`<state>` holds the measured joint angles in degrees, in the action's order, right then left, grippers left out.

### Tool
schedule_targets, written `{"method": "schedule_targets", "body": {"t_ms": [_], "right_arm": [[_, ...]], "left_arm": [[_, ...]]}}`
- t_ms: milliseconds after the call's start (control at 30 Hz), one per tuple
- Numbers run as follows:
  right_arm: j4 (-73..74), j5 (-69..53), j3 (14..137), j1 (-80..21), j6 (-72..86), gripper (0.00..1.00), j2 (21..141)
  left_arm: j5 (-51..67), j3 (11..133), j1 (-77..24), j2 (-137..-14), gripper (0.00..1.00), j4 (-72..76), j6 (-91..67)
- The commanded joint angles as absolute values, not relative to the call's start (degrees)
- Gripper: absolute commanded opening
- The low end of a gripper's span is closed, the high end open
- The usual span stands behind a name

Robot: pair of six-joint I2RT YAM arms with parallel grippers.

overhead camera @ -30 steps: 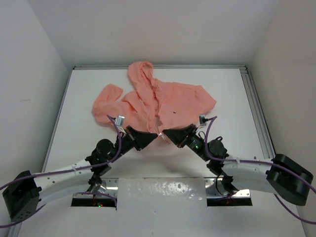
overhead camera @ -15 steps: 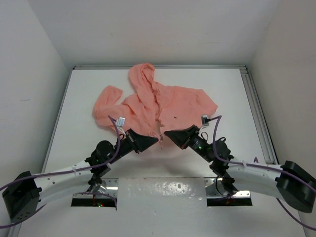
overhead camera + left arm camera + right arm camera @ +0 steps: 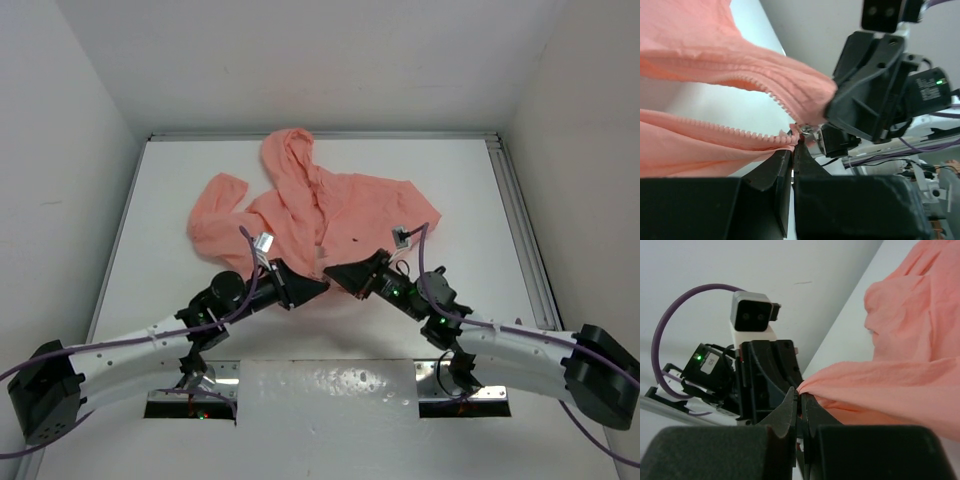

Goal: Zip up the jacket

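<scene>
The salmon-pink hooded jacket (image 3: 330, 205) lies spread on the white table, hood to the back and front zipper open. My left gripper (image 3: 320, 288) and right gripper (image 3: 332, 272) meet tip to tip at its near hem. In the left wrist view the left gripper (image 3: 794, 146) is shut on the bottom end of one zipper tape (image 3: 740, 133) of the jacket (image 3: 715, 60). A small metal zipper part (image 3: 807, 131) sits just above. In the right wrist view the right gripper (image 3: 801, 392) is shut on the jacket's (image 3: 905, 340) other front edge.
The white table (image 3: 470, 200) is walled at the left, back and right. A metal rail (image 3: 520, 220) runs along its right edge. A shiny plate (image 3: 330, 385) lies between the arm bases at the near edge.
Both grippers have closed in on each other at the hem; the left one moved right, the right one slightly left. The jacket's near edges are drawn together between them.
</scene>
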<state>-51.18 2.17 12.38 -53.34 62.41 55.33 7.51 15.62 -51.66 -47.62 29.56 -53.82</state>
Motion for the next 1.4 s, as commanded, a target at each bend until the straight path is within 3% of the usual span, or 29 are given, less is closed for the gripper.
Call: {"method": "schedule_targets", "body": {"t_ms": [0, 233, 700, 967, 1367], "right_arm": [[-47.1, -1.9, 17.8, -53.6, 60.7, 0.0, 55.7], [-42.1, 1.0, 21.7, -53.6, 59.7, 0.0, 58.9], [-41.1, 15.1, 21.9, -52.6, 50.4, 0.0, 61.0], [-49.8, 16.9, 14.2, -52.6, 50.4, 0.0, 59.6], [-54.8, 18.6, 11.6, -52.6, 50.7, 0.0, 61.0]], "left_arm": [[8.6, 18.9, -51.4, -48.6, 0.0, 25.1, -50.3], [9.4, 22.1, -51.3, -51.5, 0.0, 22.9, -47.1], [13.4, 19.2, -51.4, -42.7, 0.0, 24.3, -46.2], [12.7, 18.8, -51.4, -40.0, 0.0, 24.6, -45.5], [22.5, 18.1, -51.5, -50.8, 0.0, 26.0, -46.6]]}}
